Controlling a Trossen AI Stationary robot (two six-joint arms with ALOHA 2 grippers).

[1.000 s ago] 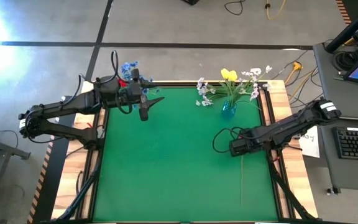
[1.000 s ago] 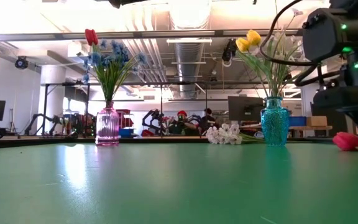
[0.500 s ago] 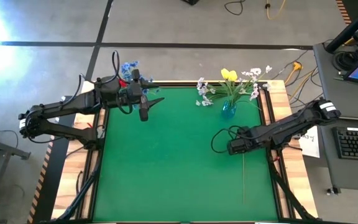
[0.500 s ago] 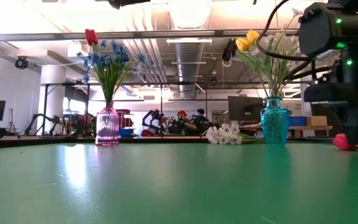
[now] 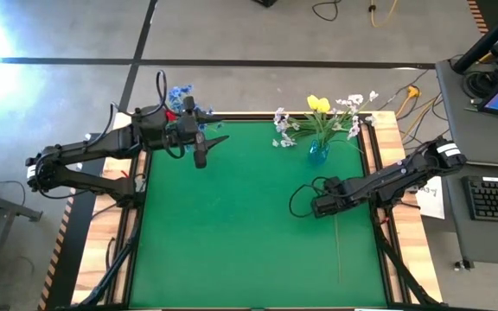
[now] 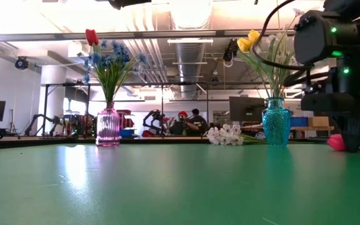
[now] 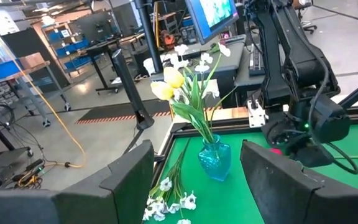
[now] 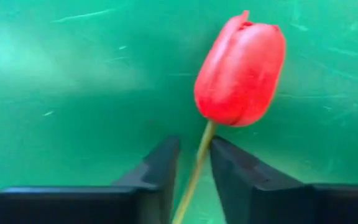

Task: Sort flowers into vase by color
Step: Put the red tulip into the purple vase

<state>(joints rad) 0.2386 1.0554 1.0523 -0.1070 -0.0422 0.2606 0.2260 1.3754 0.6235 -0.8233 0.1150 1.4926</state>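
right hand (image 8: 194, 165) – narrow, pinching red tulip (image 8: 240, 68) stem on tabletop (image 5: 232, 225) | left hand (image 7: 197, 180) – half-open, idle | risk: thin stem slips on lifting

A: tulip (image 8: 241, 68) at right cam: red head, green stem. mat (image 5: 249, 216) plain green.
B: vases? pink one (image 6: 108, 127) holds blue clusters (image 6: 114, 57) plus one red; teal one (image 6: 277, 121) yellow (image 6: 250, 41). white sprays (image 6: 227, 134) beside it.
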